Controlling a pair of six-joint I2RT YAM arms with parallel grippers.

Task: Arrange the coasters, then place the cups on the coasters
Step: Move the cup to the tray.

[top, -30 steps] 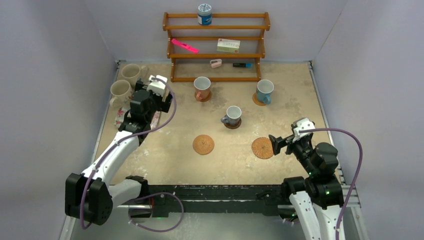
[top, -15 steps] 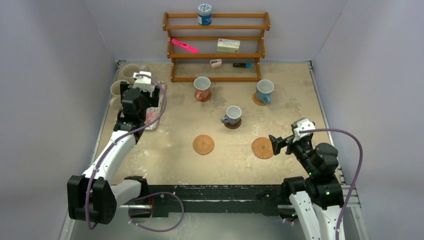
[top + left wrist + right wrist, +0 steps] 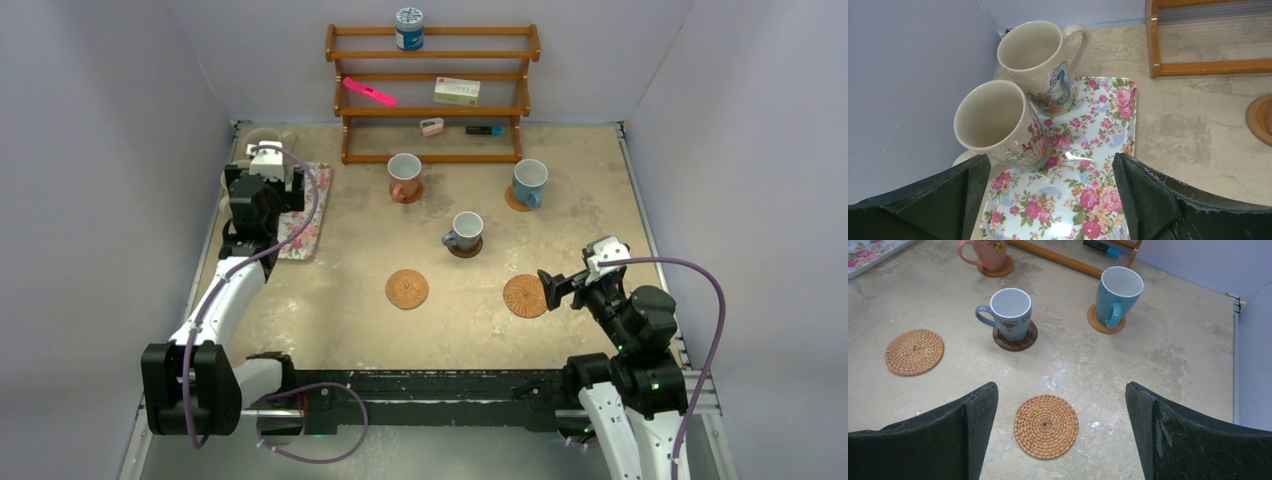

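Top external view: a mottled beige desk (image 3: 340, 325), scuffed white in patches, sits boxed in by plain pale-lilac walls (image 3: 110, 150). A wooden rack (image 3: 432, 112) stands against the back wall at top centre, with a canister (image 3: 409, 28) on its top rail.

Three cups stand upright on coasters mid-frame. The pink cup (image 3: 404, 174) and blue cup (image 3: 529, 180) are on tan coasters (image 3: 407, 195) just below the rack. The grey cup (image 3: 466, 229) is on the dark coaster (image 3: 465, 249), lower and between them. Two woven coasters (image 3: 407, 289) (image 3: 525, 296) lie bare nearer the bottom, well apart.

At upper left, the left arm (image 3: 225, 290) reaches over a floral mat (image 3: 300, 232). The left jaws are spread wide and hold nothing. In the left wrist view, two cream cups (image 3: 1037, 65) (image 3: 998, 122) stand side by side at the mat's wall-side edge, beyond the fingertips.

At lower right, the right arm (image 3: 630, 320) holds the right jaws wide and empty above the desk. They are just beside the right-hand bare coaster, which the right wrist view frames between the fingers.
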